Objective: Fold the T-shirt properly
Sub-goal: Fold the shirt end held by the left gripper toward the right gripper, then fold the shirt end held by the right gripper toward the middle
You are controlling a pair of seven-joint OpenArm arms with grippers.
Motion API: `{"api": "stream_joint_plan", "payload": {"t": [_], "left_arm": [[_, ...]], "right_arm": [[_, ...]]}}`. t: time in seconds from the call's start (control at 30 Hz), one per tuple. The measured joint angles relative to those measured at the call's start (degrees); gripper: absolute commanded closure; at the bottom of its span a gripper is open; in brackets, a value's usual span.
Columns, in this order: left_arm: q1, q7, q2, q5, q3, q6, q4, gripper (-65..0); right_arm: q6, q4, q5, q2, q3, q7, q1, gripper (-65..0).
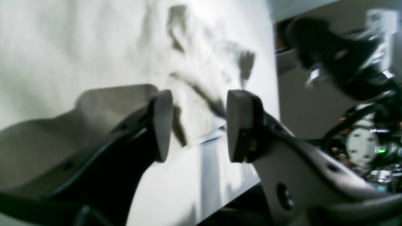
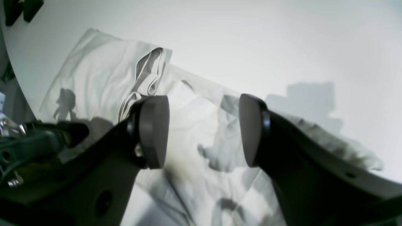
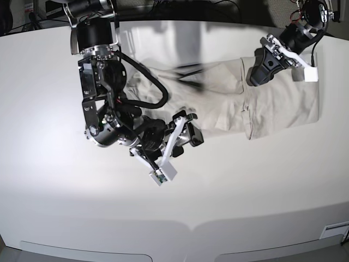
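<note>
Wrist views: both jaws partly open, empty, above T-shirt (image 2: 103, 72) w/o contact.

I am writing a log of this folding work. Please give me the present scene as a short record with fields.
garment: T-shirt, beige, wrinkled, lying on the table
fold state: partly bunched, not a neat fold
left gripper: open, holds nothing, over the shirt near the table edge
right gripper: open, holds nothing, above the cloth
</note>
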Motion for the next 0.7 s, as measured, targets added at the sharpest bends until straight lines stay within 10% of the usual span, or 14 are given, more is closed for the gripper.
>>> {"api": "stream_joint_plan", "payload": {"t": [0.7], "left_arm": [[0.0,-4.8,-11.1,9.2,0.0,0.0,1.9,-27.5]], "right_arm": [[-2.8,0.0,6.1,5.7,8.3,-6.6,-5.6,-35.2]]}}
